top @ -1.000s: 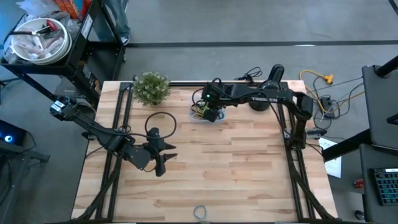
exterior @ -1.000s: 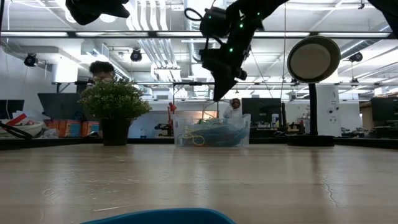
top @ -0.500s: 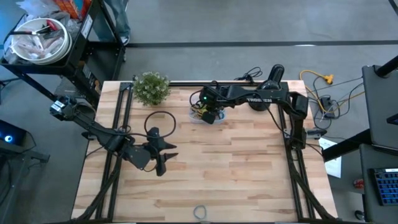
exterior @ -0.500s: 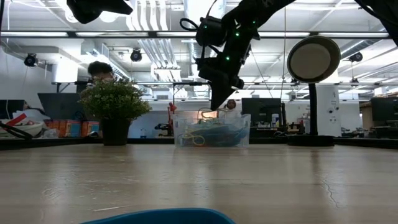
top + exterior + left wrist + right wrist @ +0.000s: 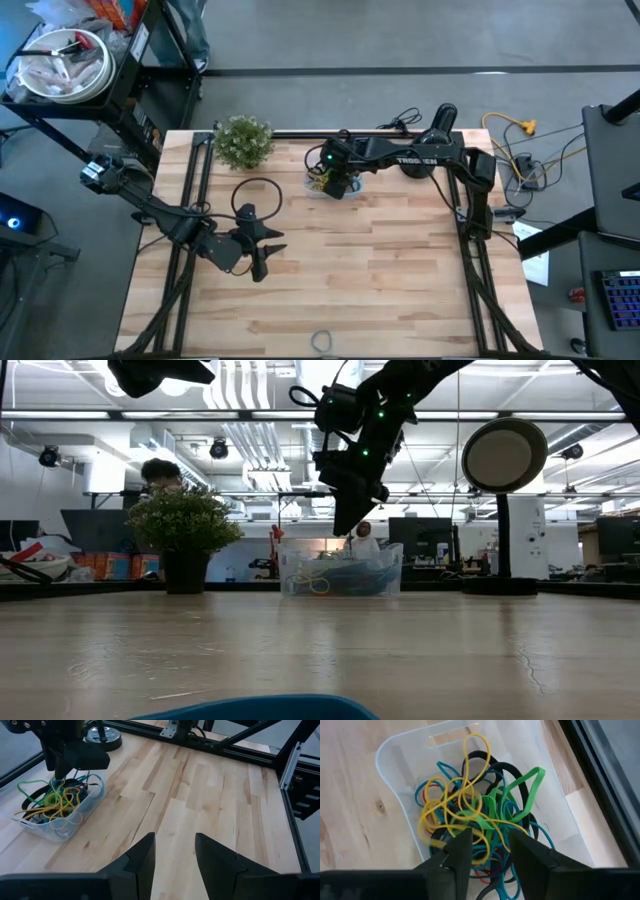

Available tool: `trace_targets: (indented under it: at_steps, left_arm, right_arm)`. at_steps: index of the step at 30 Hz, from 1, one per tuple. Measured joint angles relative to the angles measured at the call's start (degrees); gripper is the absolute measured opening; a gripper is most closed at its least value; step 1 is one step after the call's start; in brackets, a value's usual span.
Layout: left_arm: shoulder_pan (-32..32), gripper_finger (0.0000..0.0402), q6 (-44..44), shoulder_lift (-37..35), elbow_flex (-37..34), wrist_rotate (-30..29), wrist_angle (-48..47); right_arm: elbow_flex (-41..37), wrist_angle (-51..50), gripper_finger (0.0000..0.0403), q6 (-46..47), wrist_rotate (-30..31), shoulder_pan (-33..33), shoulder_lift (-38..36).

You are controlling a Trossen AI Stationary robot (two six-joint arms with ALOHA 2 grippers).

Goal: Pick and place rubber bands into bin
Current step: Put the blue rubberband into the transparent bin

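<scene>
The clear bin (image 5: 395, 765) stands at the table's far middle (image 5: 322, 183) and holds a tangle of rubber bands (image 5: 480, 815) in yellow, green, blue, black and red. My right gripper (image 5: 490, 852) hangs just over the bin (image 5: 340, 572), pointing steeply down, open, with nothing between its fingers; the left wrist view shows it (image 5: 75, 760) above the bands (image 5: 52, 800). My left gripper (image 5: 175, 852) waits open above the table's left middle (image 5: 260, 258), well clear of the bin. A black loop (image 5: 258, 195) of cable arches from that gripper.
A small potted plant (image 5: 243, 140) stands at the far left, beside the bin (image 5: 183, 525). A round black base (image 5: 440, 120) sits at the far right. A small grey loop (image 5: 320, 340) lies at the near edge. Bare wood (image 5: 380, 270) fills the middle and near right.
My right gripper has sunk a little toward the bin and then opened over it. The left arm has kept still.
</scene>
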Motion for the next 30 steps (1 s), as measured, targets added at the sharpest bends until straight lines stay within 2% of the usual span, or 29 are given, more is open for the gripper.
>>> trace_targets:
  at_steps: [5,14,27,30]
  left_arm:
    - [0.1,0.0123,0.0,0.0,0.0,0.0,0.0]
    - [0.1,0.0123,0.5,0.0,-0.1,0.1,-0.4]
    - [0.7,0.0123,5.4,3.9,-0.2,6.8,-0.2]
    - [1.1,0.0123,6.5,5.3,-0.2,8.4,0.3]
  right_arm:
    - [0.0,0.0,0.0140,-2.3,0.0,0.6,-2.1]
    - [0.0,0.0,0.0140,-2.8,0.1,0.7,-7.6]
    - [-0.1,-0.2,0.0132,-8.3,-0.5,6.8,-18.8]
    - [-0.1,-0.2,0.0134,-8.5,-2.3,8.7,-21.3]
